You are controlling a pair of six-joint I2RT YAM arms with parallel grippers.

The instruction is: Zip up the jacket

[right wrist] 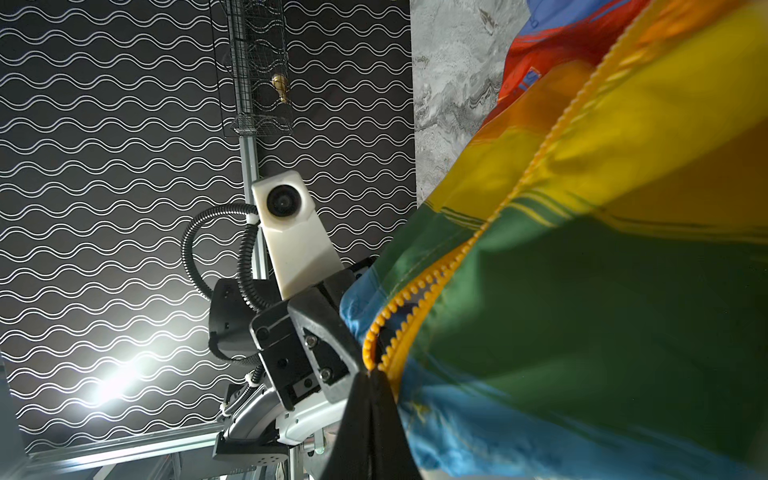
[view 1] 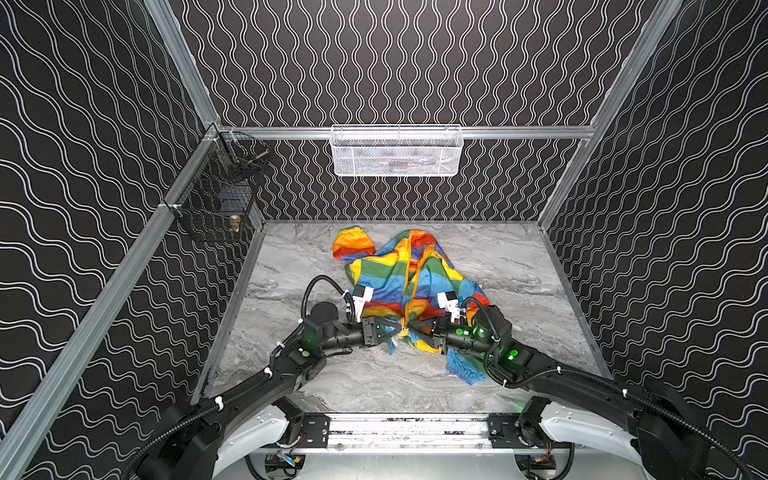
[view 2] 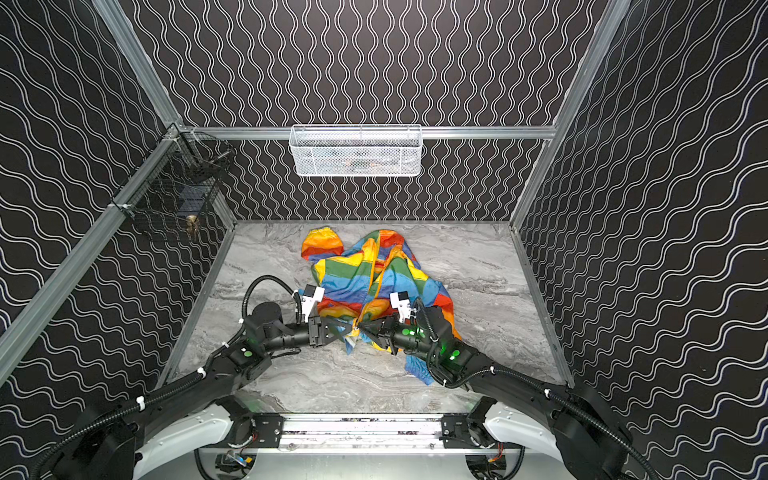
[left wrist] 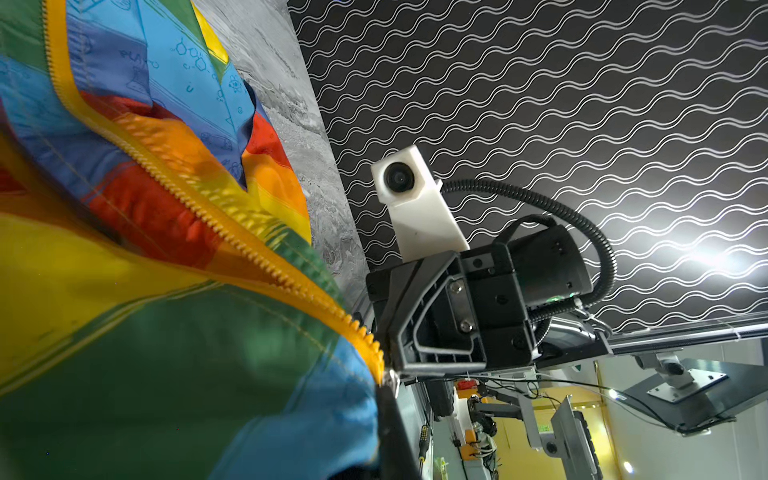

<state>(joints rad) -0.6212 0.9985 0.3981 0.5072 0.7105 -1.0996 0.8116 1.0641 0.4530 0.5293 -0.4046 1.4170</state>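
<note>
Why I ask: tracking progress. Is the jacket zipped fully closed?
No, in the right wrist view the jacket shows its zipper rows gaping apart.
</note>
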